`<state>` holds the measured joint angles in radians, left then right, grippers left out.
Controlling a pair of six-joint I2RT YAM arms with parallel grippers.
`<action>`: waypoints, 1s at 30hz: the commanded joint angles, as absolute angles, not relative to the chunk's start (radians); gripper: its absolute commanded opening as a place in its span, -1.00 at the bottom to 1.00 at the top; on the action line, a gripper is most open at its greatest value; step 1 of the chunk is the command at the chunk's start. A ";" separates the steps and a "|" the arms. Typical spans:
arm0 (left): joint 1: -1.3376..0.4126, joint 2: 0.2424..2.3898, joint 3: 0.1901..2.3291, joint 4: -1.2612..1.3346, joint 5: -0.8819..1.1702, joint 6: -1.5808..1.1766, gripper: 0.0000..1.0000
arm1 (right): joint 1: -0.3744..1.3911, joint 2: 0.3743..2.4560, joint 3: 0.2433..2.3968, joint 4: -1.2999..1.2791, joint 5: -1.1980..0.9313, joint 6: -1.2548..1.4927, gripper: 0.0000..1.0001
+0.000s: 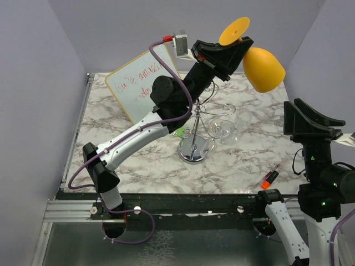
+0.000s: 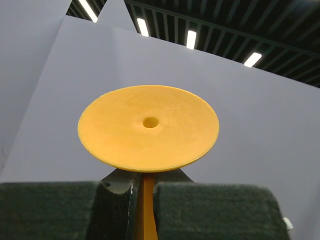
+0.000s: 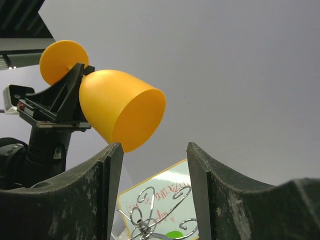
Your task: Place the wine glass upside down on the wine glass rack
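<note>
Roughly halfway, we clench the orange wine glass (image 1: 265, 69) in our left claw (image 1: 235, 47), right claw (image 1: 312, 117) released, chrome rack (image 1: 195, 148) at seven o'clock unreached.

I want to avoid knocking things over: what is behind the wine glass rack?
A whiteboard with red writing stands tilted behind the rack, toward the left. The left arm covers its lower right part, so anything more there is hidden.

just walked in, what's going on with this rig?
The left gripper is shut on the stem of an orange wine glass, holding it in the air over the wine glass rack, bowl tipped to the side. The right gripper stands open and empty off to the side. The glass is not on the rack yet.
</note>
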<state>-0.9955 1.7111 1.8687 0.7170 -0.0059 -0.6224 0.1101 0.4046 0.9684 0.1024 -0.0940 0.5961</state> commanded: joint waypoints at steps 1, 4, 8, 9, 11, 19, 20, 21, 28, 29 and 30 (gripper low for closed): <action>-0.986 1.708 1.873 0.796 0.185 -0.433 -1.00 | 0.109 0.417 0.990 0.032 -0.091 0.545 0.19; -0.986 1.709 1.861 0.805 0.282 -0.301 -1.00 | 0.109 0.466 1.052 0.003 -0.145 0.555 0.23; -0.987 1.713 1.842 0.804 0.336 -0.173 -1.00 | 0.109 0.542 1.152 -0.020 -0.311 0.574 0.28; -0.987 1.715 1.836 0.804 0.340 -0.144 -1.00 | 0.109 0.555 1.170 -0.010 -0.348 0.586 0.29; -0.986 1.719 1.826 0.804 0.342 -0.094 -1.00 | 0.108 0.574 1.201 0.015 -0.405 0.614 0.33; -1.002 1.732 1.766 0.820 0.422 0.150 -1.00 | 0.109 0.691 1.340 0.024 -0.552 0.782 0.36; -1.008 1.732 1.760 0.821 0.423 0.182 -1.00 | 0.109 0.704 1.354 0.015 -0.557 0.806 0.36; -1.012 1.733 1.754 0.821 0.424 0.215 -1.00 | 0.109 0.716 1.368 0.004 -0.557 0.824 0.37; -1.030 1.727 1.720 0.821 0.438 0.315 -1.00 | 0.109 0.787 1.438 -0.141 -0.483 0.886 0.35; -1.032 1.723 1.710 0.820 0.439 0.336 -1.00 | 0.108 0.794 1.438 -0.136 -0.486 0.888 0.33; -1.034 1.717 1.700 0.819 0.439 0.353 -1.00 | 0.108 0.800 1.435 -0.126 -0.494 0.898 0.29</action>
